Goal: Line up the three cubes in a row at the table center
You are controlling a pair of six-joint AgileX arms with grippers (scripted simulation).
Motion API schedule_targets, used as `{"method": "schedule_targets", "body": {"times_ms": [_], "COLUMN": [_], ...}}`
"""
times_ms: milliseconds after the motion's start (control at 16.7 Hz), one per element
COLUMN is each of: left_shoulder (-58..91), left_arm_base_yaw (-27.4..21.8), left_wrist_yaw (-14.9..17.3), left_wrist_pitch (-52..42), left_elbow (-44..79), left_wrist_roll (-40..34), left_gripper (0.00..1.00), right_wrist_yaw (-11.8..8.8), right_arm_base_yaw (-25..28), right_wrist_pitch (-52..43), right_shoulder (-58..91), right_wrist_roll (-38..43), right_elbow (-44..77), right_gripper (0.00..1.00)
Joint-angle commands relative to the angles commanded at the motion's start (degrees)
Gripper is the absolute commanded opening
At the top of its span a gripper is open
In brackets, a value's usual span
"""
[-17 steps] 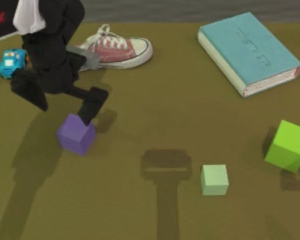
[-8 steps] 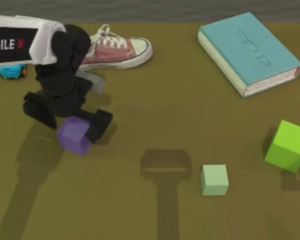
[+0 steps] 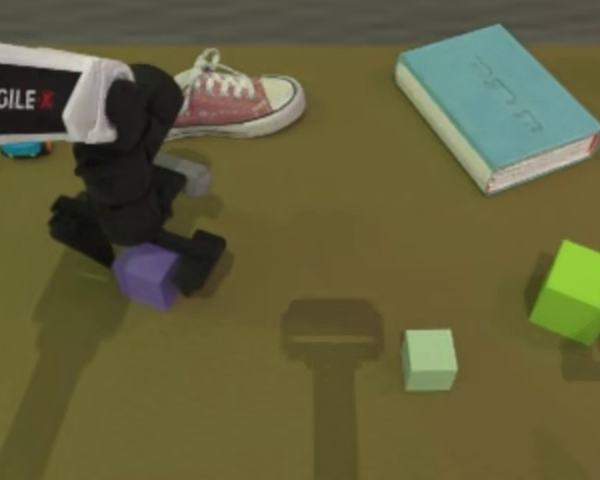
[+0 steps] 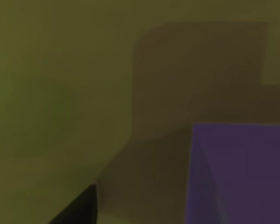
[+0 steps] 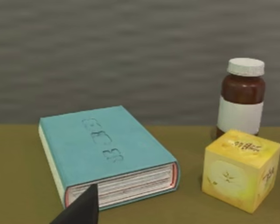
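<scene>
At the table's (image 3: pixel 280 420) left, my left hand (image 3: pixel 140 250) straddles the purple cube (image 3: pixel 146 274), fingers spread around it.

Even, soft light falls on the olive worktop (image 3: pixel 310 240); long soft-edged shadows stretch toward the near edge. The left wrist view is dim and blurred, the purple cube (image 4: pixel 240 175) out of focus.
</scene>
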Motion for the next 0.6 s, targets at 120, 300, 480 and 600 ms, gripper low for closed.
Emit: {"method": "schedule_targets", "body": {"times_ms": [120,300,480,600], "left_shoulder": [0.0,0.0,0.0,0.0], "left_arm_base_yaw": [0.0,0.0,0.0,0.0], "left_wrist_yaw": [0.0,0.0,0.0,0.0], "left_wrist_pitch": [0.0,0.0,0.0,0.0], "left_elbow": [0.0,0.0,0.0,0.0], "left_wrist_roll": [0.0,0.0,0.0,0.0], "left_gripper": [0.77,0.55,0.32,0.17], "right_wrist_yaw": [0.0,0.0,0.0,0.0], "right_arm_base_yaw": [0.0,0.0,0.0,0.0], "right_wrist_pitch": [0.0,0.0,0.0,0.0], "right_shoulder": [0.0,0.0,0.0,0.0], "right_wrist_roll": [0.0,0.0,0.0,0.0], "right_elbow": [0.0,0.0,0.0,0.0], "right_gripper": [1.0,1.0,1.0,1.0]}}
